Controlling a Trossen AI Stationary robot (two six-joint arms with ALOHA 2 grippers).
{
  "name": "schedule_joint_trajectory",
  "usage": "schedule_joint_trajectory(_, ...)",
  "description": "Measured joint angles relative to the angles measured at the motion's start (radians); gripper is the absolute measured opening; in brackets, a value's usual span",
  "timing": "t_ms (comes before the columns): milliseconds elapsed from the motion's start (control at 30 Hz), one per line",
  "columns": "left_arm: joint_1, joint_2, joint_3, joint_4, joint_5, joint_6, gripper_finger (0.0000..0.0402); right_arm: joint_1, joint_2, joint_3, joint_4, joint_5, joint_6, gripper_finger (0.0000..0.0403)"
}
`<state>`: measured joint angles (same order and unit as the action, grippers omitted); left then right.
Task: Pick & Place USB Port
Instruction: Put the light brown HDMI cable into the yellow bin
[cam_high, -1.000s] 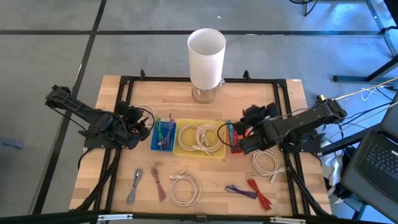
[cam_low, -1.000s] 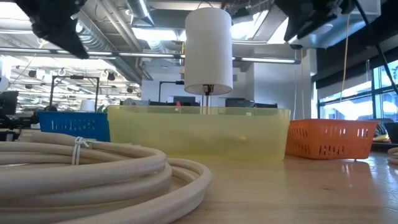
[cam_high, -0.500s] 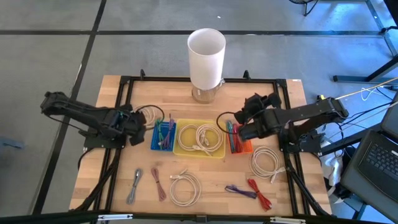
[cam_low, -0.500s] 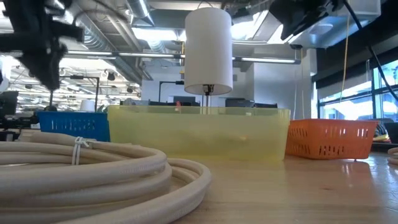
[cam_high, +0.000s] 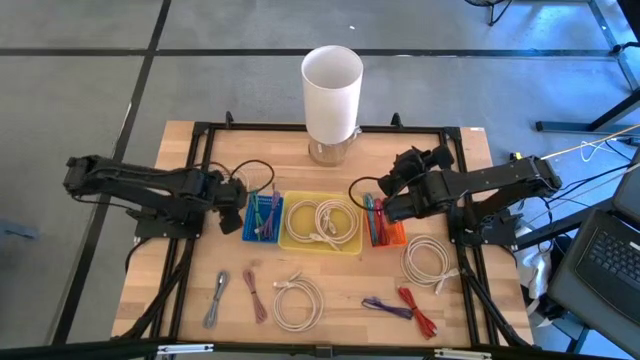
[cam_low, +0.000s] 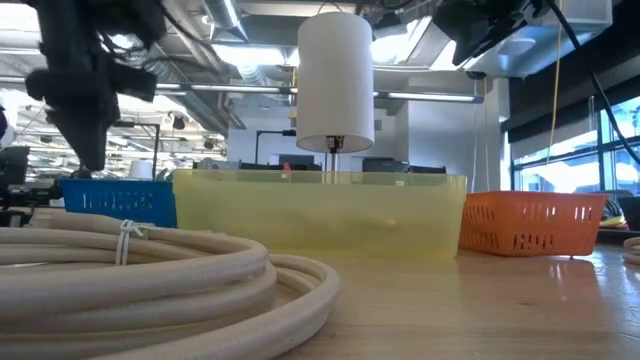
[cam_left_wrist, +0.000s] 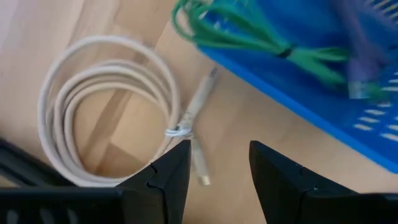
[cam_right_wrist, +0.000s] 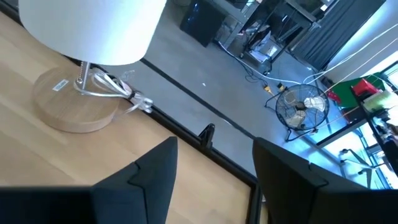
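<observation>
- My left end effector (cam_left_wrist: 214, 163), fingers apart and empty, hangs over a coiled white cable (cam_left_wrist: 109, 112) beside the blue basket (cam_left_wrist: 298, 74), left of centre in the high view.
- My right end effector (cam_high: 395, 180), fingers apart, hovers above the orange basket (cam_high: 385, 232), right of centre.

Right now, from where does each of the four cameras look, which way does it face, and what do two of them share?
High view: above the table, facing straight down; both arms show, left hand by the blue bin, right hand by the orange bin.
Low view: at table-top height, facing level across; the arms enter from above.
Left wrist view: on the left wrist, facing a white cable coil; own fingers show, open.
Right wrist view: on the right wrist, facing the lamp; own open fingers show.
Shared: high and low views both show the yellow bin.
</observation>
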<state>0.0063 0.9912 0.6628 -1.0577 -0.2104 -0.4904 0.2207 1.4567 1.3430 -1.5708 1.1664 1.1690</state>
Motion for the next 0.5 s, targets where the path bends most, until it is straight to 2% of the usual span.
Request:
schedule_joint_trajectory(267,0.141,0.162,0.000,0.021,0.041,0.102,0.0157,0.000,0.000,0.000,0.000,0.012,-0.024,0.0212)
schedule_joint_trajectory(500,0.211,0.263,0.000,0.099,0.099,0.202,0.0157,0.000,0.000,-0.001,0.000,0.011,-0.049,0.0212)
